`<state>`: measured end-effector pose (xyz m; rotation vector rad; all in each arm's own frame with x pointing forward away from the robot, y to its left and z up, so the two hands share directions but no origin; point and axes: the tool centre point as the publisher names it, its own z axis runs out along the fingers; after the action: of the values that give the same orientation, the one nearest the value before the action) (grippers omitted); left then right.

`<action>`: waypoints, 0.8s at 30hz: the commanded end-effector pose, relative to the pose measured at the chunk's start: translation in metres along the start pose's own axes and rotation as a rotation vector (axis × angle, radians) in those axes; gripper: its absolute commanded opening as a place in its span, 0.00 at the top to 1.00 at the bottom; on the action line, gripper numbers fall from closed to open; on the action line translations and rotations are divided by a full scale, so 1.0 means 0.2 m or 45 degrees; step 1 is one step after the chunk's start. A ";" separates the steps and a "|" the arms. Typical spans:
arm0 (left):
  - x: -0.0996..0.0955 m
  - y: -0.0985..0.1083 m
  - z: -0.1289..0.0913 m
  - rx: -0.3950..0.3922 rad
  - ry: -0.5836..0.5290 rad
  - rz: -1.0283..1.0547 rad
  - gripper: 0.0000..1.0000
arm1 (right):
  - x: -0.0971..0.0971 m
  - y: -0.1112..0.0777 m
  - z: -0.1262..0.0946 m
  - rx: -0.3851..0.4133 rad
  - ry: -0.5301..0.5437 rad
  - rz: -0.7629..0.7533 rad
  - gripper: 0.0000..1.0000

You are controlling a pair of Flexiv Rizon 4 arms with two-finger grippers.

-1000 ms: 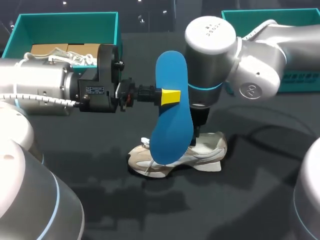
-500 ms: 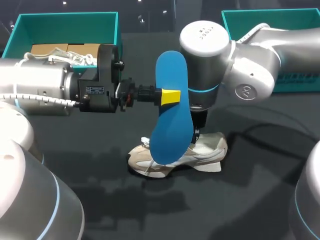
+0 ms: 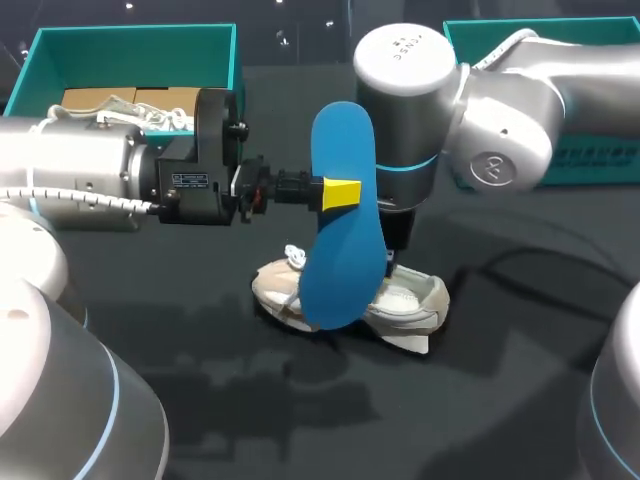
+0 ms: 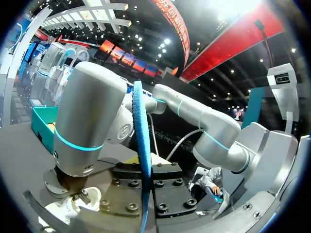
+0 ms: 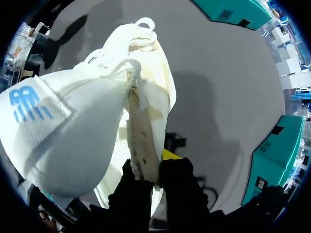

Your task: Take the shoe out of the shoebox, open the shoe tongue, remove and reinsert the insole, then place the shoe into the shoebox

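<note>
1. Midway through the job, the left arm (image 3: 100, 170), in from the left of the frame, has its jaws clenched on the blue insole (image 3: 343, 215). It holds the insole upright at frame centre, above the dark tabletop (image 3: 500, 400).
2. Just below, at lower centre, the white shoe (image 3: 410, 300) sits tilted on the tabletop. The right arm (image 3: 500, 110), in from the upper right, stands over it, and the right wrist view shows its jaws grasping the beige edge of the shoe's opening (image 5: 143, 141).
3. Done, by the look of it: the shoe is out of the teal shoebox (image 3: 140, 55) at upper left, and the insole is out of the shoe.
4. Left to do: slide the insole back in, then return the shoe to the shoebox.
</note>
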<state>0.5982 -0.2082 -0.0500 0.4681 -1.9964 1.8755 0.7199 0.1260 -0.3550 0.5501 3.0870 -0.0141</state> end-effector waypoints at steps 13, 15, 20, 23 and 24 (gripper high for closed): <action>0.00 0.01 0.01 0.003 -0.001 0.001 1.00 | 0.06 -0.05 -0.14 0.061 -0.053 0.395 1.00; 0.00 0.01 0.01 0.003 -0.001 0.001 1.00 | 0.06 -0.05 -0.14 0.061 -0.053 0.395 1.00; 0.00 0.01 0.01 0.003 -0.001 0.001 1.00 | 0.10 -0.06 -0.21 0.020 -0.042 0.747 1.00; 0.00 0.01 0.01 0.003 -0.001 0.001 1.00 | 0.14 -0.07 -0.22 0.000 -0.031 0.914 1.00; 0.00 0.01 0.01 0.003 -0.001 0.001 1.00 | 0.15 -0.08 -0.23 -0.028 -0.011 0.957 1.00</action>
<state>0.5982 -0.2082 -0.0500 0.4682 -1.9963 1.8756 0.6955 0.1283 -0.3155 1.3334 2.8197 -0.0689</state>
